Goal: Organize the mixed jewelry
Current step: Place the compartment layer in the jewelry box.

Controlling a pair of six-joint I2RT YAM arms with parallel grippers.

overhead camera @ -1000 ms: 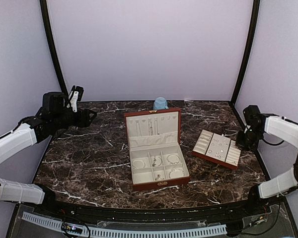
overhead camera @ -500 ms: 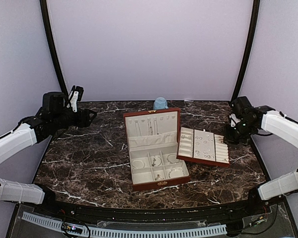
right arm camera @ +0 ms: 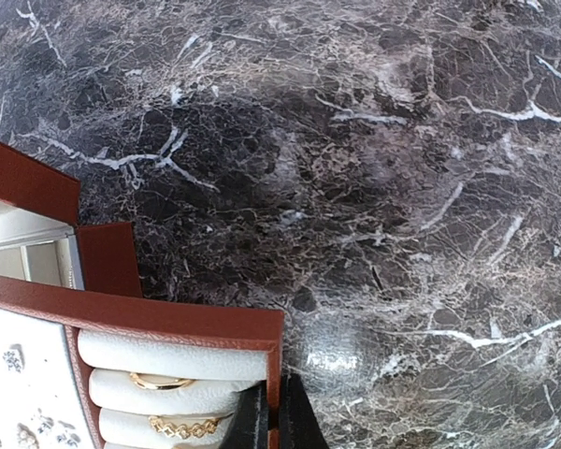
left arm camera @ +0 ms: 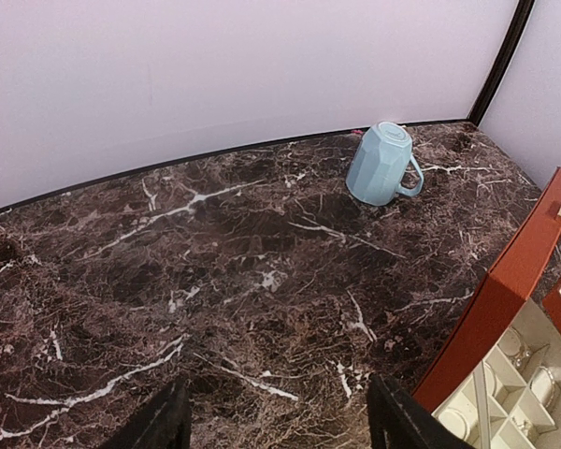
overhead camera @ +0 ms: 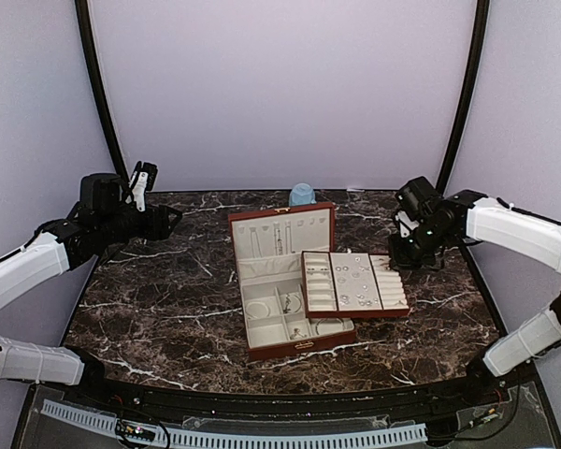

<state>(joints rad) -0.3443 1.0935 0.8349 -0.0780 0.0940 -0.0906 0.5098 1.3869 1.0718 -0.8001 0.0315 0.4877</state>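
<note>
Right gripper [right arm camera: 274, 404] pinched shut on tray [right arm camera: 168, 323] rim, its 2 o'clock corner | left gripper [left arm camera: 276, 426] wide, empty | mixed jewelry [overhead camera: 351, 279] looks tiny, light, loose, likely to slide: you keep the tray level and grip the stiff rim only.

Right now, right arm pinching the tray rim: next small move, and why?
Probably carry the slotted tray a little left, then lower it. The right jaws are shut on its right rim, and it covers only the right part of the open box's base, its right end past the box.
</note>
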